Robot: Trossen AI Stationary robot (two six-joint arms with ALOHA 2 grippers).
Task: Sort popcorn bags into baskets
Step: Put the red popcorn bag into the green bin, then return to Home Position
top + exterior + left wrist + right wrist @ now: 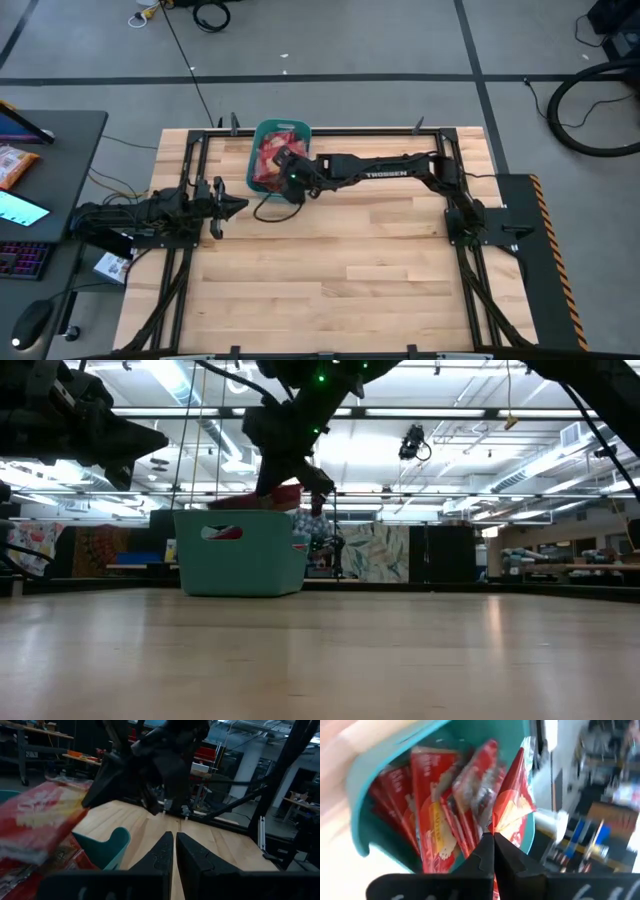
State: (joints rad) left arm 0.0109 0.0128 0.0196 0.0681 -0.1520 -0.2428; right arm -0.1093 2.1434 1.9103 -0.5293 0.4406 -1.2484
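The teal basket [256, 160] stands near the table's far edge and holds several red popcorn bags [432, 805] leaning on edge inside it. My right gripper [287, 162] reaches over the basket's right side and is shut on one more red popcorn bag [512, 802]. In the low view this bag [284, 496] shows just above the basket [240, 555]. My left gripper [238, 206] hovers shut over the table's left side, apart from the basket, touching nothing. My right gripper pinches the popcorn bag by an edge at its upper end [496, 826], between the two fingertips [485, 851]. It comes from above, slanting in from the table's right. The bag hangs below the fingers over the basket, tilted; whether its lower end rests on the other bags is hidden.
The basket's rim [107, 845] is near my left gripper [174, 842] in the left wrist view. A black cable [268, 208] loops in the air from my right arm. Bare wooden tabletop [350, 270] stretches toward the near edge. A side desk [50, 170] stands left of the table.
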